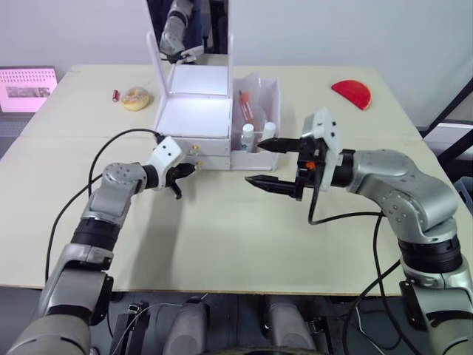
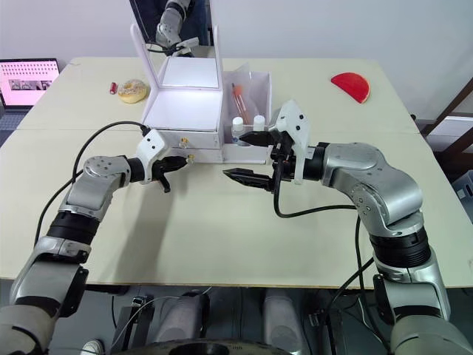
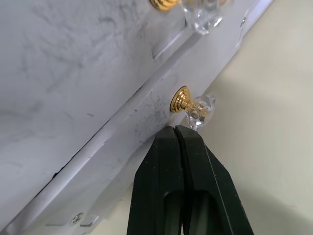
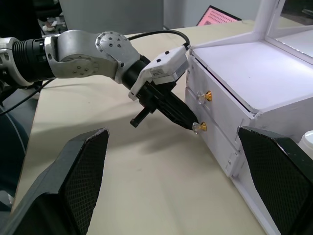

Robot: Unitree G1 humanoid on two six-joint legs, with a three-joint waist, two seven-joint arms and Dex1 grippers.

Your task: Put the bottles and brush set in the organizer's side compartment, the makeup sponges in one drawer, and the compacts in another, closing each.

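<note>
The white organizer (image 1: 194,118) with its upright mirror stands at mid-table, both drawers pushed in. Its side compartment (image 1: 272,100) holds the two white-capped bottles (image 1: 247,136) and the brush set (image 1: 246,108). My left gripper (image 1: 189,171) is shut with nothing between its fingers (image 3: 188,161). Its tips rest just beside the lower drawer's gold-and-clear knob (image 3: 193,106), as the right wrist view also shows at the left gripper (image 4: 191,126). My right gripper (image 1: 268,164) hangs open in front of the side compartment, holding nothing. The makeup sponges and compacts are out of view.
A yellowish round puff (image 1: 136,97) and a small red stick (image 1: 115,95) lie at the back left. A red half-circle piece (image 1: 352,92) lies at the back right. A pink screen (image 1: 27,88) sits off the table's left edge.
</note>
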